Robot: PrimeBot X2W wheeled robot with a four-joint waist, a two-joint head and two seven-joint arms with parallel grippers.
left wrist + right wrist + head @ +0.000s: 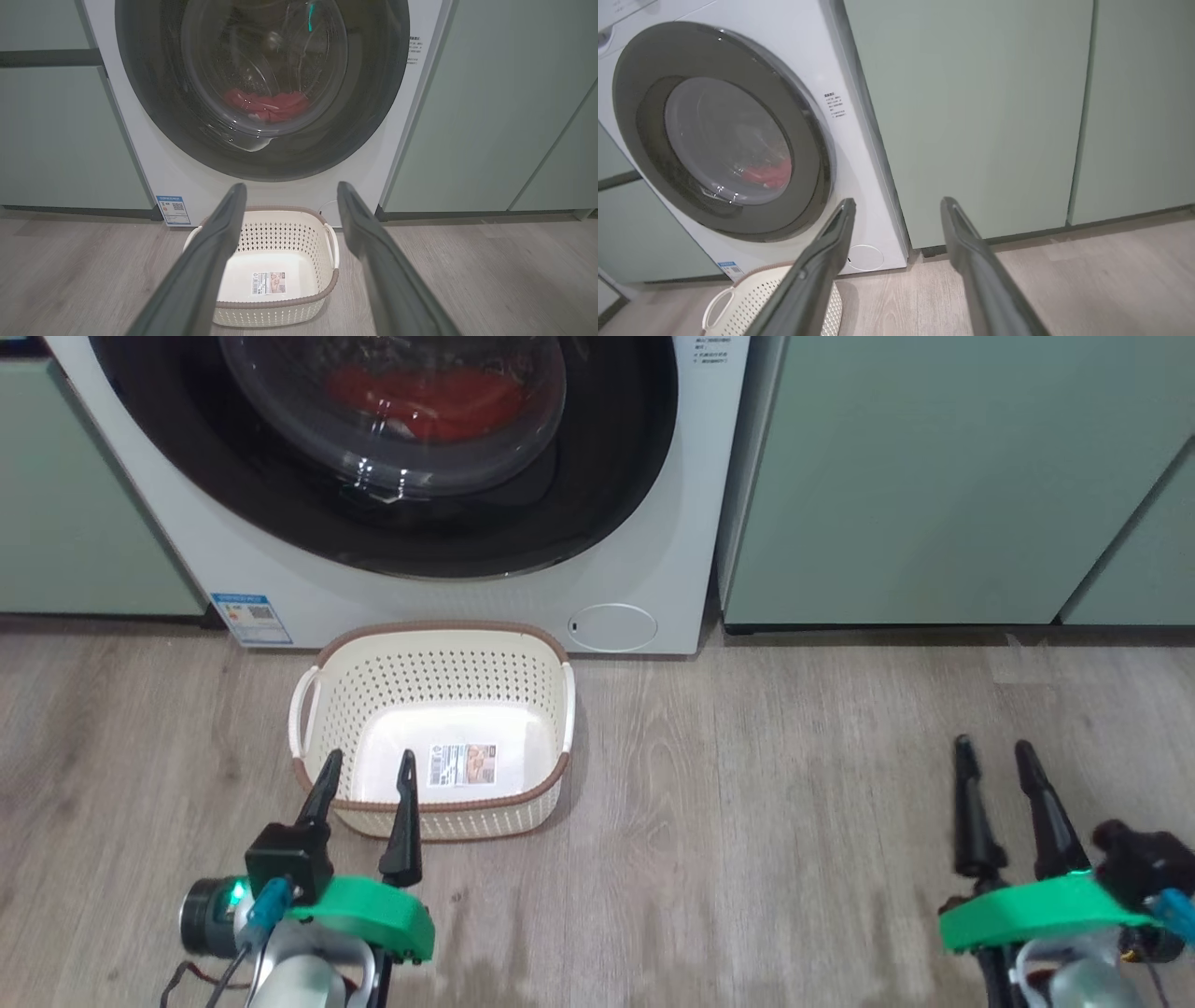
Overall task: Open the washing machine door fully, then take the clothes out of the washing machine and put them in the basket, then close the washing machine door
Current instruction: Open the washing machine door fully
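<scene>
**Door first: hook the free edge**

The washing machine door (392, 513) sits shut at 12 o'clock, red clothes (425, 401) behind its glass. The left gripper (369, 761) at 7 o'clock, near the basket (439, 627), and the right gripper (992, 747) at 5 are both spread and empty. Hook the rim's unhinged side and swing it wide.

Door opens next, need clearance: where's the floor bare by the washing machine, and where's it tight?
Bare wood floor spans from the basket's right side to the right claw, backed by the green cabinets; another strip lies left of the basket. Tight: basket close under the washing machine door, left claw at its near rim.
</scene>
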